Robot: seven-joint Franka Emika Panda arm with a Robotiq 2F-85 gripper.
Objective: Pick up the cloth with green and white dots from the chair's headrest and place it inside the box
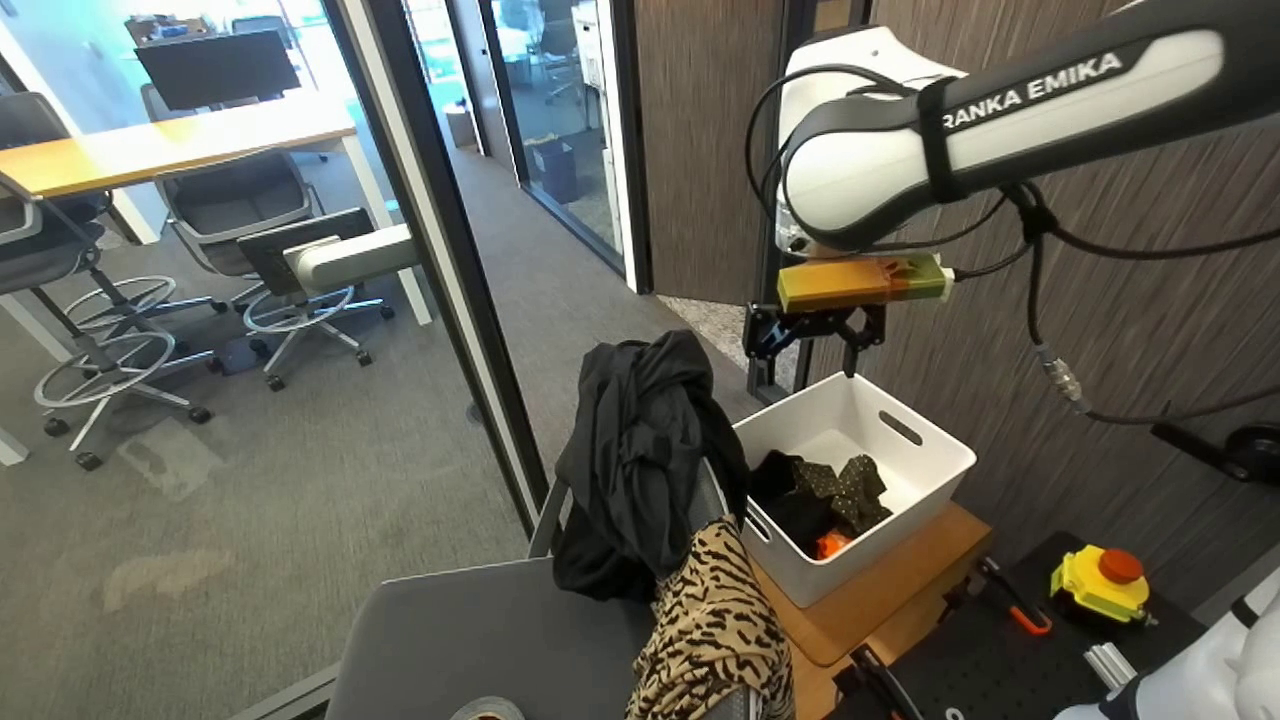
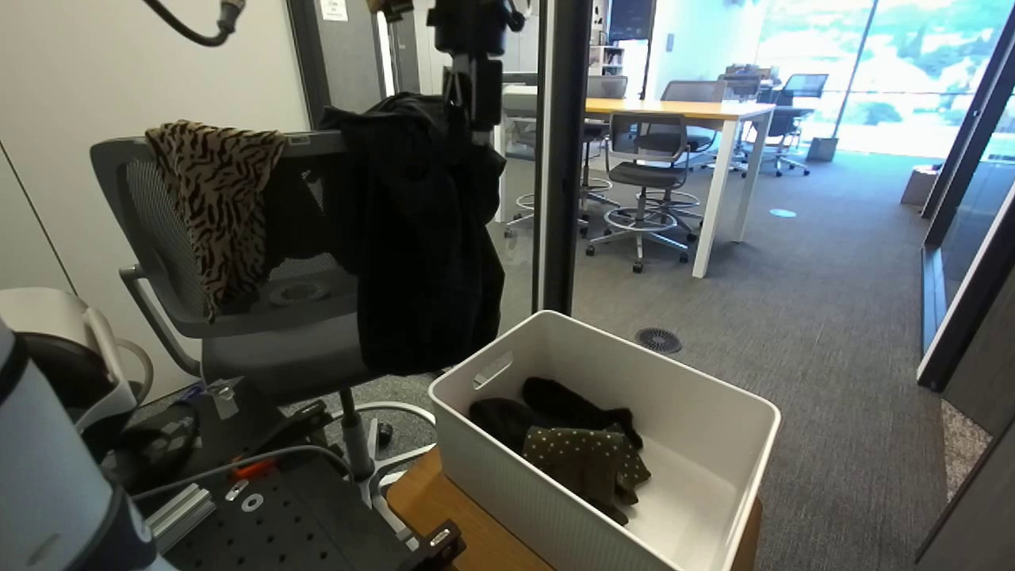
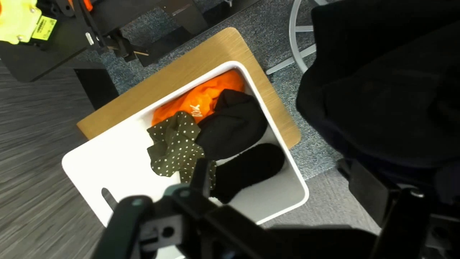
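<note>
Cloth [image 3: 176, 149] in box [image 3: 118, 162], orange fabric [image 3: 212, 90], lettering [image 3: 196, 110] (wrist view only)

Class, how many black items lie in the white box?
2 visible: one black item against the orange cloth, another black item farther from it. More may be hidden beneath the dotted cloth.

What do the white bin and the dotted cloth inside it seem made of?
White bin: probably matte moulded plastic, judging by thin walls and rounded corners. Dotted cloth: apparently thin, dull-finished fabric, lying in soft folds; fibre unclear.

Plast. box [image 2: 642, 396] (smooth inside), matt cloth [image 3: 176, 147]; wd.-grain stand [image 3: 179, 73]
</note>
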